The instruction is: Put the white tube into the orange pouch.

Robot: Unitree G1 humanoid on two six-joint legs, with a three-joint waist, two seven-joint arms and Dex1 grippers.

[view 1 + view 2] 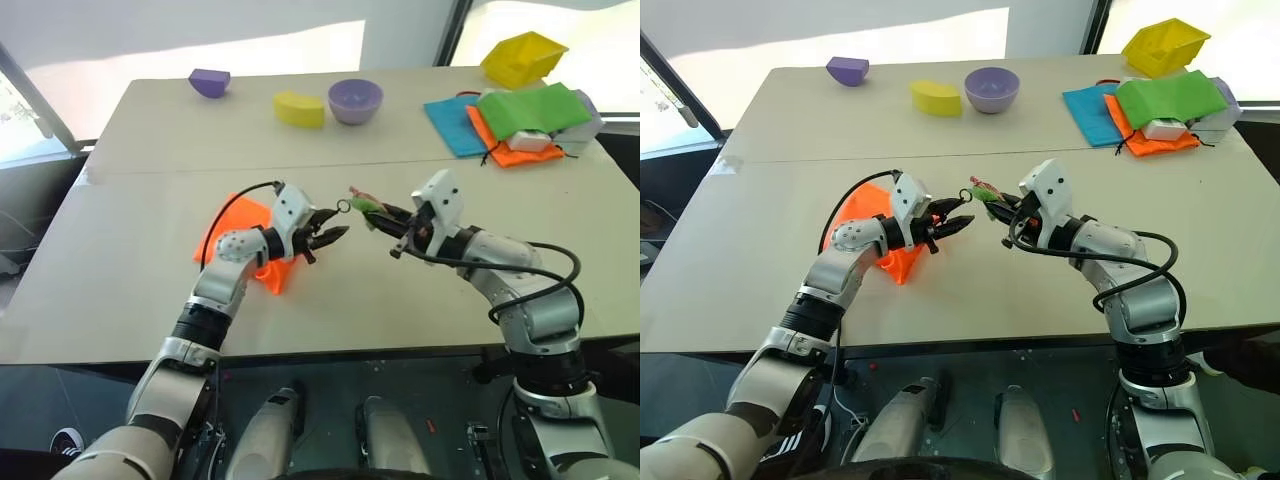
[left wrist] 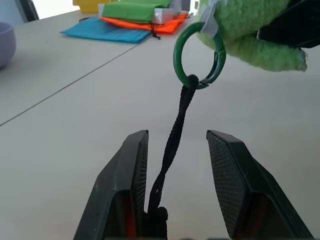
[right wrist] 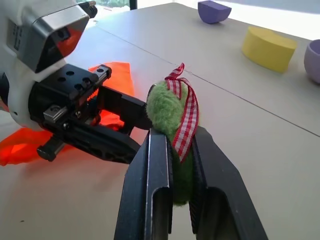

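The orange pouch point(image 1: 240, 225) lies at the left of the table, one edge lifted under my left gripper point(image 1: 335, 235). Its fingers point(image 2: 132, 170) stand partly closed, with only a dark cord between them. The dark cord point(image 2: 176, 131) runs out between those fingers to a green ring point(image 2: 199, 57). The ring hangs from the green fuzzy ball point(image 3: 167, 107), which wears a red-checked ribbon. My right gripper point(image 3: 172, 135) is shut on that ball, held well above the table and facing the left gripper. The white tube is out of view.
At the back stand a purple wedge point(image 1: 209, 82), a yellow block point(image 1: 299, 109) and a purple bowl point(image 1: 355, 100). A yellow bin point(image 1: 523, 57) and stacked blue, orange and green cloths point(image 1: 520, 115) with a white block lie back right. The table's front edge point(image 1: 330, 350) is close.
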